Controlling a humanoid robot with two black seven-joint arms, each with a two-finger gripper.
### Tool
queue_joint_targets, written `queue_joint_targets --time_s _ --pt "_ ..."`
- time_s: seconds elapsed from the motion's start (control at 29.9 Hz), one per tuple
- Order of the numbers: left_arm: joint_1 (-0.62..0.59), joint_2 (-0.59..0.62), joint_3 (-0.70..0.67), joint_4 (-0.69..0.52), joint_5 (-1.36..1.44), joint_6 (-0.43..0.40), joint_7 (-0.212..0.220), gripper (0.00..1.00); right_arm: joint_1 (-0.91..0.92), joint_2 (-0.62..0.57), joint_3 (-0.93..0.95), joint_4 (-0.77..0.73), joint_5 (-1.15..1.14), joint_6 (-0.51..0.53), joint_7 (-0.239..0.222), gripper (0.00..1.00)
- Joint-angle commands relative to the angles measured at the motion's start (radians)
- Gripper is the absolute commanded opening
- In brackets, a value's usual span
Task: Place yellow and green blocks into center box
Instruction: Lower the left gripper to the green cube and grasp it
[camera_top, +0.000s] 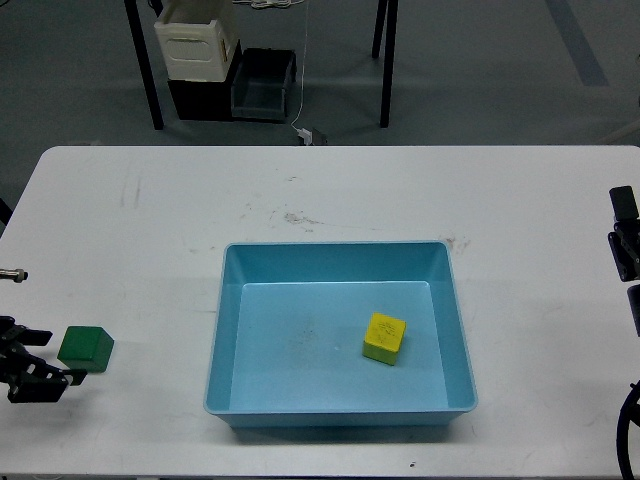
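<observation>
A yellow block (384, 338) sits inside the blue tray (340, 257); the green block (85, 348) lies left of it, beside the left gripper (45, 372), jaws apart and empty. The right gripper (625, 240), right of the tray, is too unclear to read.

One block (384, 338) inside tray (226, 330), other block (85, 348) left.
</observation>
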Motion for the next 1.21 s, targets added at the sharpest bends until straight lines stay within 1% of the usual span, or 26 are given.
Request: queue_joint_targets --time_s 0.0,0.03,0.1,0.23,0.33,0.4,0.54,0.64,0.84,0.94,1.04,1.07,1.11,1.14,1.17 --pt "-0.005 -0.024 0.001 0.004 -0.005 -0.008 0.000 0.98 -0.002 0.000 0.000 0.001 0.000 -0.002 0.000 0.99" --pt "-0.007 -0.024 0.001 0.004 -0.005 -0.008 0.000 0.97 -0.003 0.000 0.000 0.001 0.000 -0.002 0.000 0.99" --pt "-0.011 -0.031 0.001 0.005 -0.005 -0.006 0.000 0.89 -0.003 0.000 0.001 0.001 0.000 -0.002 0.000 0.99" --pt "-0.013 -0.054 0.001 0.005 -0.005 -0.003 0.000 0.87 -0.003 0.000 0.001 0.000 0.000 -0.002 0.000 0.99" --pt "-0.018 -0.059 0.001 0.005 -0.001 0.000 0.000 0.83 -0.006 0.000 0.003 0.000 0.000 -0.002 0.000 0.99" --pt "-0.018 -0.060 0.001 0.005 -0.002 0.002 0.000 0.78 -0.006 0.000 0.003 0.000 0.000 -0.003 0.000 0.99" --pt "-0.019 -0.073 0.001 0.005 0.004 0.003 0.000 0.73 -0.006 0.000 0.003 -0.002 0.000 -0.008 0.000 0.99" --pt "-0.019 -0.079 0.001 0.007 0.022 0.005 0.000 0.73 -0.006 0.000 0.003 -0.002 0.000 -0.009 0.000 0.99" --pt "-0.021 -0.106 0.001 0.007 0.025 0.009 0.000 0.60 -0.006 0.000 0.003 -0.002 0.000 -0.009 0.000 0.99" --pt "-0.019 -0.120 0.002 0.008 0.027 0.009 0.000 0.57 -0.006 0.000 0.005 -0.002 0.000 -0.009 0.000 0.99" --pt "-0.019 -0.123 0.002 0.016 0.032 0.011 0.000 0.47 -0.006 0.000 0.005 -0.004 0.002 -0.011 0.000 0.99" --pt "-0.021 -0.123 0.002 0.019 0.038 0.011 0.000 0.42 -0.006 0.000 0.005 -0.004 0.002 -0.014 0.000 0.99" --pt "-0.021 -0.123 0.002 0.021 0.045 0.012 0.000 0.38 -0.006 0.000 0.005 -0.004 0.002 -0.017 0.000 0.99" --pt "-0.021 -0.123 0.002 0.022 0.053 0.014 0.000 0.37 -0.006 0.000 0.005 -0.004 0.002 -0.017 0.000 0.99" --pt "-0.022 -0.123 0.002 0.027 0.061 0.023 0.000 0.33 -0.008 0.000 0.005 -0.004 0.002 -0.017 0.000 0.99"
